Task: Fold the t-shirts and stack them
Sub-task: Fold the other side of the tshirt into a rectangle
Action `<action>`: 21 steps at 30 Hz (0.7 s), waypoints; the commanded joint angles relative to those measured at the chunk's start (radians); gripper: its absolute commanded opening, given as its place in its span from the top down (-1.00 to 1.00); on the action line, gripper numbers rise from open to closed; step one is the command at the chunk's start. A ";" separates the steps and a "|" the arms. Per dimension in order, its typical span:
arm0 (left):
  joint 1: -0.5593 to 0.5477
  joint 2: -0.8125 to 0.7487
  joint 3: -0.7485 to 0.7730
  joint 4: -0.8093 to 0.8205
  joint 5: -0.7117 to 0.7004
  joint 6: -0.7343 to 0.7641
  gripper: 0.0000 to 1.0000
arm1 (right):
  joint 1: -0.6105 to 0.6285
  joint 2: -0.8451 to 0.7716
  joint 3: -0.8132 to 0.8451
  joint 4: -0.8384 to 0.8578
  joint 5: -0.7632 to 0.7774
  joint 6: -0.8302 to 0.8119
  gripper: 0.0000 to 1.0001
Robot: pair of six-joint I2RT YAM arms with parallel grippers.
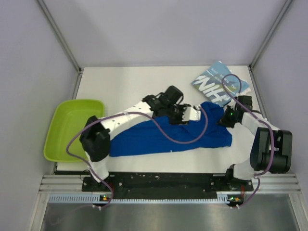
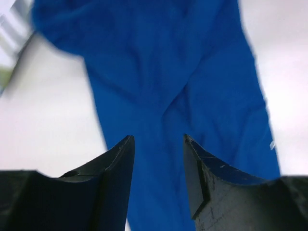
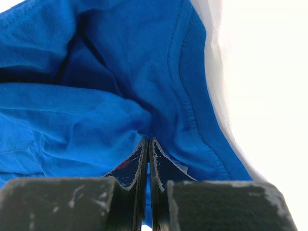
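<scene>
The royal blue t-shirt (image 1: 159, 137) lies bunched in a long strip across the front of the table. It fills much of the left wrist view (image 2: 192, 72) and the right wrist view (image 3: 72, 115). My left gripper (image 1: 182, 116) hovers over its upper middle, and its jaws (image 2: 156, 137) are open and empty above the cloth. My right gripper (image 1: 226, 118) is at the shirt's right end, shut (image 3: 148, 139) on a fold of the royal blue cloth near a stitched hem. The teal-blue t-shirt (image 1: 219, 86) with white lettering lies folded at the back right.
A lime-green plastic tub (image 1: 72, 127) stands at the table's left edge. Purple cables loop over both arms. Grey walls close in the table at the back and sides. The white tabletop (image 1: 125, 86) shows behind the shirt.
</scene>
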 commanded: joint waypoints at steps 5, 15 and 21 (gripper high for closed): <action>-0.143 0.286 0.169 0.109 0.062 -0.072 0.12 | -0.011 0.000 -0.028 0.107 -0.036 0.026 1.00; -0.152 0.400 0.190 0.199 0.046 -0.137 0.26 | -0.011 -0.015 -0.039 0.107 -0.049 0.017 1.00; -0.158 0.421 0.200 0.170 0.126 -0.142 0.30 | -0.011 -0.023 -0.044 0.108 -0.050 0.014 1.00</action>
